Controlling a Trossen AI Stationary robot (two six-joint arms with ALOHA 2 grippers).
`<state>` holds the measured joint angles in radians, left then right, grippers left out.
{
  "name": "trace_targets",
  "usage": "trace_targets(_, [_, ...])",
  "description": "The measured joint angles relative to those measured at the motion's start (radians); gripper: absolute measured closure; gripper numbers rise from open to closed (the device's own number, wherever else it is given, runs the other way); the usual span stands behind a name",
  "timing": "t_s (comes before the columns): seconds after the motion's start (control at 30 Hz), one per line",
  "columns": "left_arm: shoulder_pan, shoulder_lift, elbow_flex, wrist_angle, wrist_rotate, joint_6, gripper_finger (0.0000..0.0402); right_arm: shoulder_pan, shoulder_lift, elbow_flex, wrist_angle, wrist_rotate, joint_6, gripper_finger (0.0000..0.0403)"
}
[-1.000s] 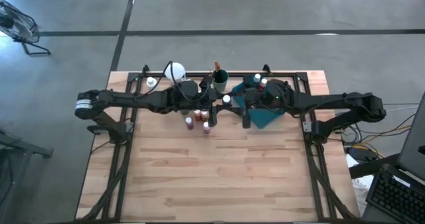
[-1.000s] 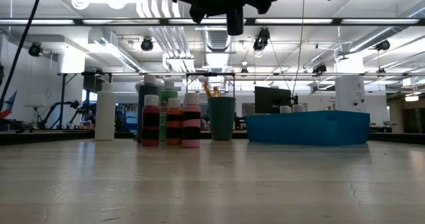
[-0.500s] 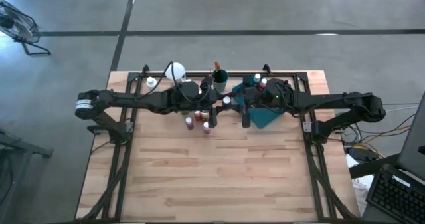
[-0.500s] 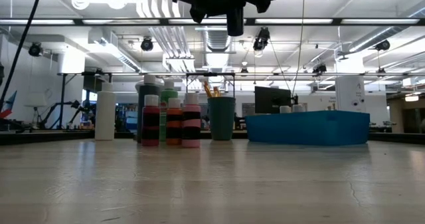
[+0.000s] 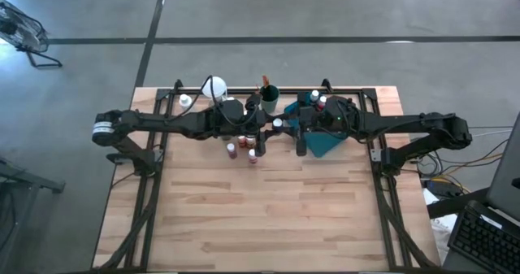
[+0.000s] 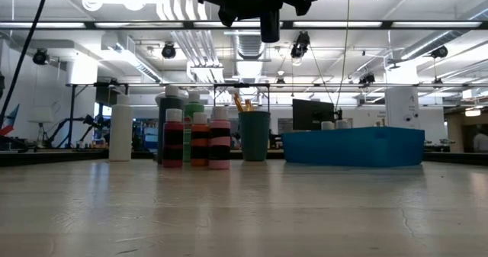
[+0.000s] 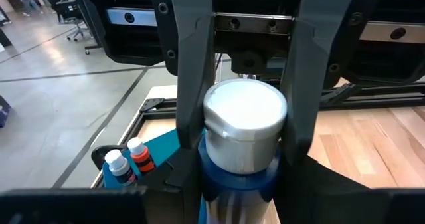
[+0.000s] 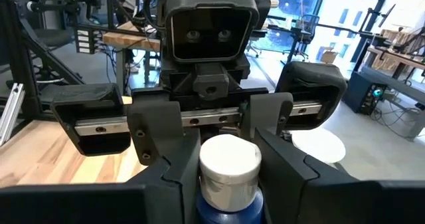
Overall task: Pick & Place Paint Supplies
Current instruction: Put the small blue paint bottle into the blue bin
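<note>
No readable writing shows. Both the left pincer (image 7: 246,151) and the right pincer (image 8: 229,164) grip one white-capped blue bottle (image 7: 244,127) between them, above the desk (image 5: 268,209).

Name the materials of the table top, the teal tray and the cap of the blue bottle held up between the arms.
Table top: pale wood planks, matte, with visible grain lines and plank joints.
Teal tray: probably plastic; even opaque colour, straight flat walls, dull finish.
Blue bottle's cap: likely moulded plastic; smooth, plain white, with a soft sheen on its rounded edge.
</note>
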<state>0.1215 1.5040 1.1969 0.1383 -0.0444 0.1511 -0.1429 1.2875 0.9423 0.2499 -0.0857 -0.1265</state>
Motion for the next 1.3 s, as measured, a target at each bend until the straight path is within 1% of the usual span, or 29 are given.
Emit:
trace_targets(0.13, [0.0,0.0,0.0,0.001,0.0,0.001,0.0259,0.001,-0.003,0.0,0.0,0.007,0.0,0.0286])
trace_targets(0.3, [0.0,0.0,0.0,0.009,-0.001,0.005,0.0214,0.001,-0.005,0.0,-0.004,0.008,-0.001,0.0286])
trace_targets(0.37, [0.001,0.0,0.0,0.009,-0.003,0.018,0.0203,0.001,-0.005,0.0,-0.006,0.009,-0.002,0.0286])
trace_targets(0.57, [0.001,-0.003,0.001,-0.028,-0.013,0.067,0.0197,0.001,-0.018,0.0,-0.043,0.012,0.0,0.0286])
trace_targets(0.67, [-0.001,-0.016,0.001,-0.073,-0.063,0.089,0.0197,0.0,-0.038,0.0,-0.076,0.032,0.002,0.0286])
trace_targets(0.77, [0.001,-0.035,-0.001,-0.118,-0.119,0.092,0.0196,0.001,-0.073,-0.007,-0.103,0.086,0.007,0.0286])
trace_targets(0.87, [0.003,-0.061,-0.007,-0.135,-0.127,0.1,0.0196,0.002,-0.112,-0.017,-0.12,0.16,0.019,0.0286])
trace_targets(1.0, [0.002,-0.092,-0.014,-0.174,-0.136,0.102,0.0195,0.002,-0.156,-0.061,-0.127,0.303,0.043,0.0286])
trace_targets(1.17, [0.004,-0.139,-0.066,-0.176,-0.159,0.093,0.0195,0.002,-0.233,-0.184,-0.081,0.51,0.111,0.0286])
trace_targets(1.23, [0.004,-0.159,-0.092,-0.167,-0.175,0.09,0.0195,0.001,-0.266,-0.247,-0.054,0.563,0.138,0.0286])
trace_targets(1.3, [0.004,-0.179,-0.126,-0.156,-0.191,0.087,0.0195,0.001,-0.299,-0.316,0.013,0.613,0.151,0.0286])
